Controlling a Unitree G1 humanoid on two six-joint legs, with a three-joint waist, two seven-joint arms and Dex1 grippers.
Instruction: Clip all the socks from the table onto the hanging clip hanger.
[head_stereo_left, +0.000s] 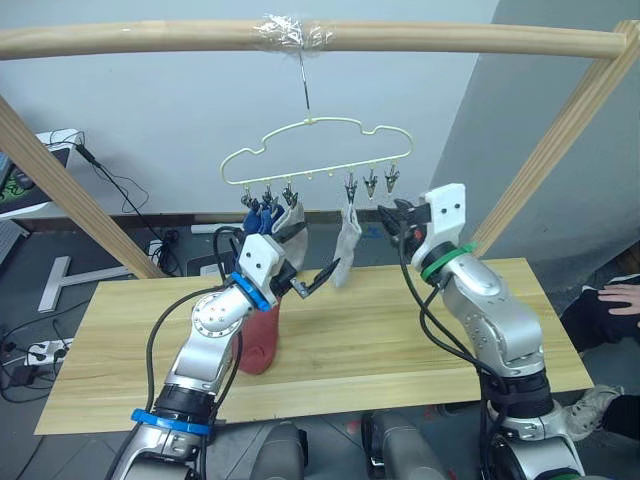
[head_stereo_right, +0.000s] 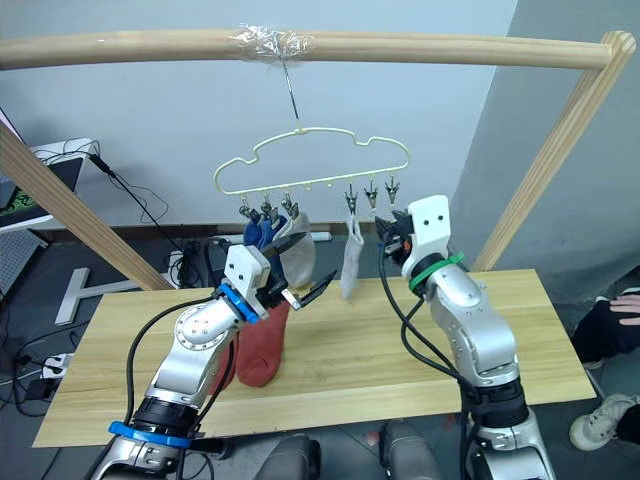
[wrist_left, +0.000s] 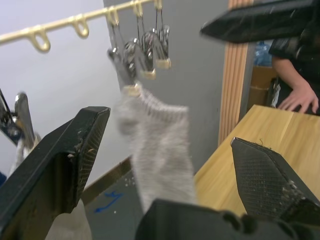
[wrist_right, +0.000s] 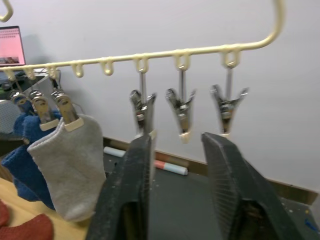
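Observation:
The clip hanger hangs by its hook from a wooden pole. Blue socks and a grey sock are clipped at its left end. Another grey sock hangs from a clip right of the middle. The two clips at the right end are bare. Rust-red sock fabric lies on the table under my left forearm. My left gripper is wide open, with the hanging grey sock just beyond its fingers. My right gripper is partly closed just below the bare clips.
A round wooden pole frame spans overhead, with slanted legs at both sides of the table. A person's hand rests past the table's right end. Cables and a power strip lie on the floor behind the table at the left.

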